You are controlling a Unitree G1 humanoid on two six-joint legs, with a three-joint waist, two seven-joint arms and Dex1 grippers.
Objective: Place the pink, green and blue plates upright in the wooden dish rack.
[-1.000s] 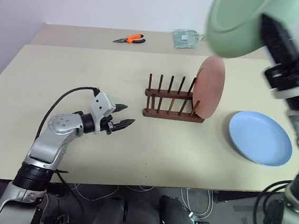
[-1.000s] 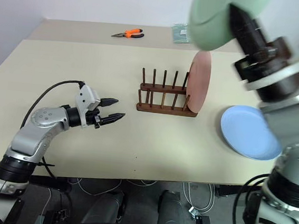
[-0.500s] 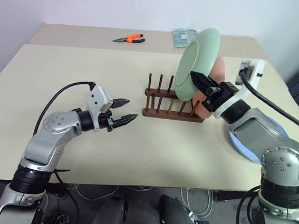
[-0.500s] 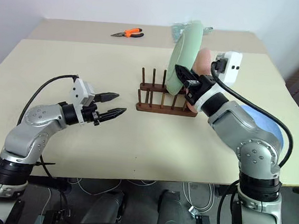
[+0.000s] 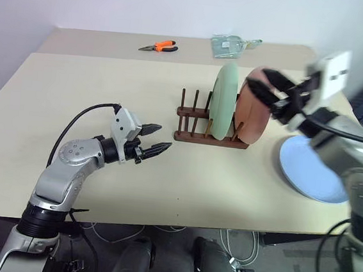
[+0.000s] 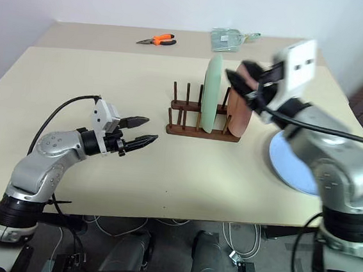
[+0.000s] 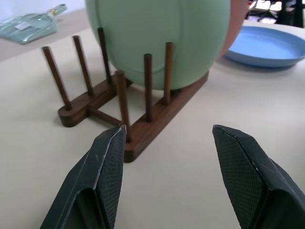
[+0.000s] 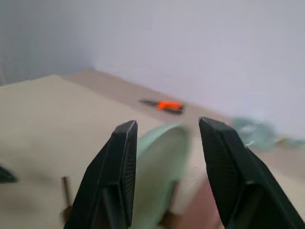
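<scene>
The green plate (image 5: pixel 223 101) stands upright between the pegs of the wooden dish rack (image 5: pixel 194 136). Just right of it the pink plate (image 5: pixel 252 120) stands upright at the rack's right end. The blue plate (image 5: pixel 310 169) lies flat on the table to the right of the rack. My right gripper (image 5: pixel 258 85) hovers open above the pink plate's top edge, apart from the green plate (image 8: pixel 159 162), with nothing between its fingers (image 8: pixel 125 162). My left gripper (image 5: pixel 156 140) is open and empty, low over the table left of the rack (image 7: pixel 138 125), pointing at it.
Orange pliers (image 5: pixel 158 46) and a clear plastic bag (image 5: pixel 231 45) lie on the far table behind the rack. The table's front edge (image 5: pixel 179 229) runs close below my left arm.
My right gripper brought the green plate down into the rack, opened and drew back to the right. The left gripper has stayed almost where it was.
</scene>
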